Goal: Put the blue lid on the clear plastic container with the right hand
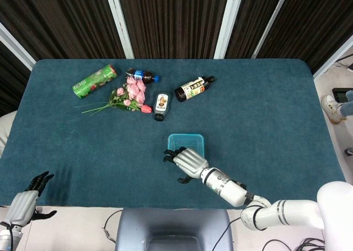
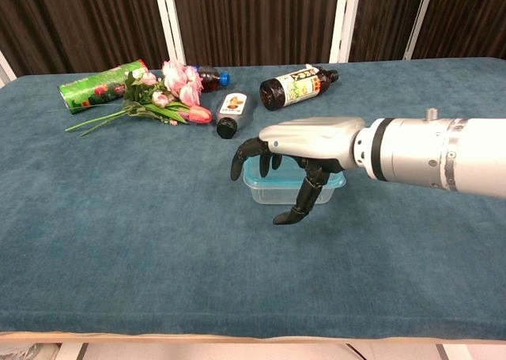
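The clear plastic container [image 1: 194, 155] sits near the table's middle front, with the blue lid [image 1: 186, 140] lying on top of it. In the chest view the container [image 2: 267, 192] shows just behind my right hand [image 2: 304, 145]. My right hand [image 1: 186, 161] hovers over the container's near left edge, palm down, fingers apart and curved downward, holding nothing. My left hand [image 1: 25, 204] hangs off the table's near left corner, fingers spread and empty.
At the back left lie a green can [image 1: 95, 80], a bunch of pink flowers [image 1: 128, 95], a blue-capped bottle [image 1: 142, 74], a small dark bottle [image 1: 161, 106] and a larger dark bottle [image 1: 194, 88]. The teal tablecloth [image 1: 276, 124] covers the table.
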You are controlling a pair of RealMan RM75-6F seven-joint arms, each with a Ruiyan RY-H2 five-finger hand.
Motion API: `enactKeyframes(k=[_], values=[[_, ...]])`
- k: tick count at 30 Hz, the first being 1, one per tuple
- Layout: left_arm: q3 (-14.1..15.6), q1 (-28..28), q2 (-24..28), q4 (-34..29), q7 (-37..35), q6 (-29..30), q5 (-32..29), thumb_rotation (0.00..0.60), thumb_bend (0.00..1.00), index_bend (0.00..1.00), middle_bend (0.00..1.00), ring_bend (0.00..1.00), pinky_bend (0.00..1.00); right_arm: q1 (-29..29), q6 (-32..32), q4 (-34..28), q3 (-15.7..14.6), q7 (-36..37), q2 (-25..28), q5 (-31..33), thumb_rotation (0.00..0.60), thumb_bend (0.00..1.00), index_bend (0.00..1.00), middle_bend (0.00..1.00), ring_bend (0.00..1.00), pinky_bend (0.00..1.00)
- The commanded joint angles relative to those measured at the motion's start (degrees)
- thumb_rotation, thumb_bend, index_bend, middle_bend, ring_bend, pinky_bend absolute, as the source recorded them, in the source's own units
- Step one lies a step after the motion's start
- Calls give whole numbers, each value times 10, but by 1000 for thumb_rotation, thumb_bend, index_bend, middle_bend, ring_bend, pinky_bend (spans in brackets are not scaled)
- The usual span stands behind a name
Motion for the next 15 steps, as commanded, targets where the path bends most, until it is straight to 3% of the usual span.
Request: enactKeyframes(k=[1, 15], values=[[0, 0, 0, 0, 0, 0, 0, 600, 488, 114, 29, 1, 356, 0, -1, 1, 0, 1, 0, -1, 600, 389, 375, 245, 325, 364], [1, 1, -1, 3, -3, 1, 1, 600, 488, 114, 34, 2, 356, 0, -19, 34, 1, 34, -21, -22, 600, 389, 375, 245, 325, 364]])
